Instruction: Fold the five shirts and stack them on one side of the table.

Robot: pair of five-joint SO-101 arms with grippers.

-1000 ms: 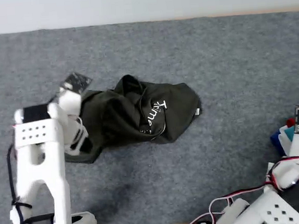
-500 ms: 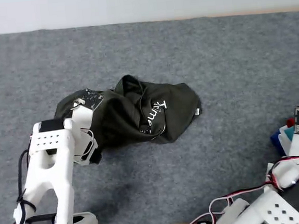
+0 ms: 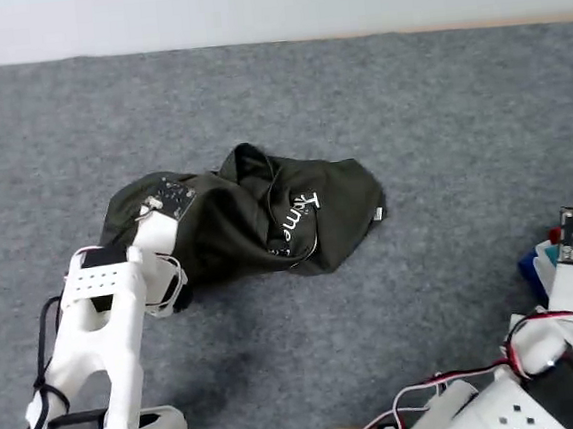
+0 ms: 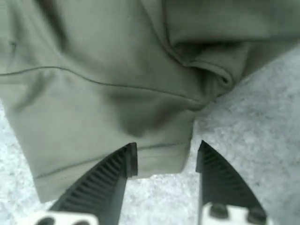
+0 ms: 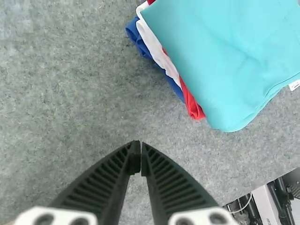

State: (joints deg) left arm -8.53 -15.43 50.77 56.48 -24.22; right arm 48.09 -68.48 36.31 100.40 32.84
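1. The grey table [image 3: 438, 111] carries all the work. The dark shirt [image 3: 267, 226] lies crumpled near its middle, bunched and overlapped on itself, with a corner spread toward my left arm [image 3: 101, 331].
2. The stack [image 5: 225, 56] sits at the table's right edge. I see teal on top, then red, white and blue layers under it. I count four folded, so I judge the dark shirt to be the last one and the task well along.
3. The step in hand looks like spreading the dark shirt flat before folding. Nothing about it is squared yet.
4. The left arm reaches forward from its base at the near left, wrist pitched down over the shirt's left edge. The right arm [image 3: 543, 393] is tucked at the near right, pointing down at bare table just beside the stack.
5. The left gripper [image 4: 166, 149] is partly open and holds nothing. The shirt's hem lies just ahead of its tips, with grey table showing on both sides of that corner.
6. The right gripper [image 5: 140, 146] has its jaws pressed together on nothing.
7. Next, I think I need to drop the left jaws onto that hem, pinch one layer only, and draw it outward to open the bundle. Catching two layers would drag the whole heap.
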